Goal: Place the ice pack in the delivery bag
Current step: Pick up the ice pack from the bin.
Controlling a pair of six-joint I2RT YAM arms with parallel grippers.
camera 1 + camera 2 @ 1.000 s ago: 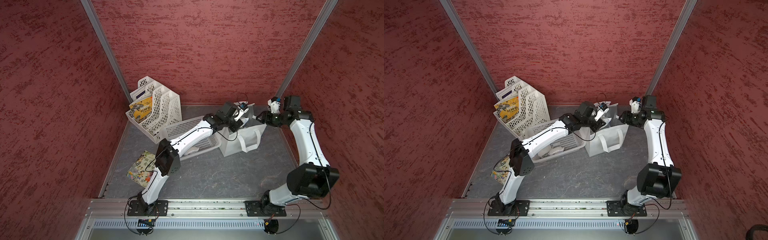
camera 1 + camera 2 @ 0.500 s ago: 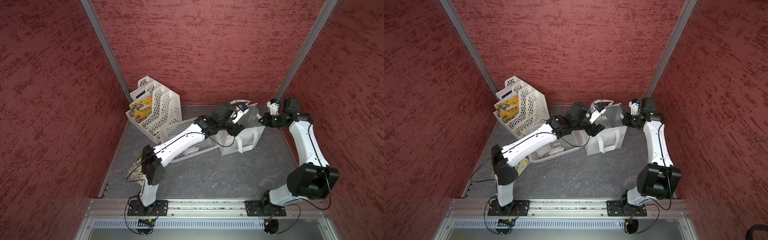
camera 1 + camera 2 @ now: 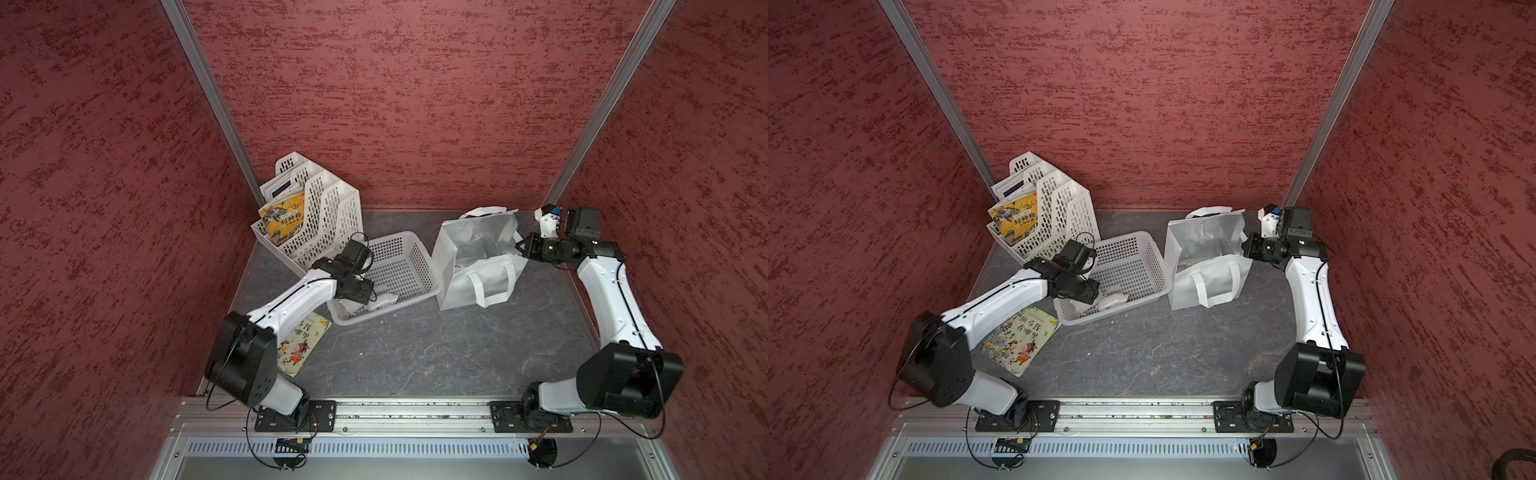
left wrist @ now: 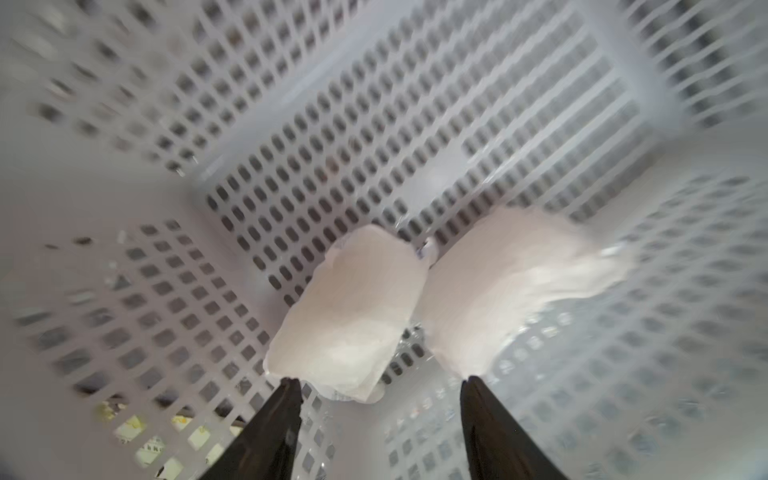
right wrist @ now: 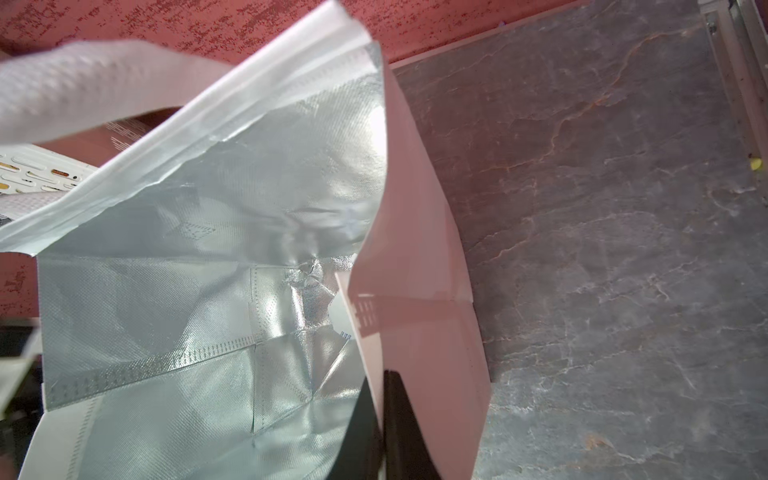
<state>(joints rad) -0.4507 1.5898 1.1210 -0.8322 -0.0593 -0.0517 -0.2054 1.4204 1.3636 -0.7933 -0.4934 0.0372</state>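
**Left pincer [image 4: 380, 384] spread over the ice packs [image 4: 349, 307]; right pincer [image 5: 379, 399] clamped on the delivery bag [image 5: 187, 291]**

From my station, I see the left pincer's two dark fingers [image 4: 286, 415] standing apart with nothing between them. Their tips are just short of the ice packs. The packs are two pale pouches lying side by side on the floor of the white perforated basket [image 3: 428, 266], toward the basket's 7 o'clock corner in both top views. The basket sits near the middle of the table [image 3: 415, 353]. The delivery bag stands just beside it, toward 3 o'clock, upright, with its mouth open and its silvery lining showing.

My right pincer is closed tight on the bag's wall at the bag's 3 o'clock edge. One finger is inside against the foil and the other is outside on the white fabric.

At 10 o'clock on the table a white file rack [image 3: 328, 216] holds books. A picture book [image 3: 301, 345] lies flat at 8 o'clock, partly under the left arm.
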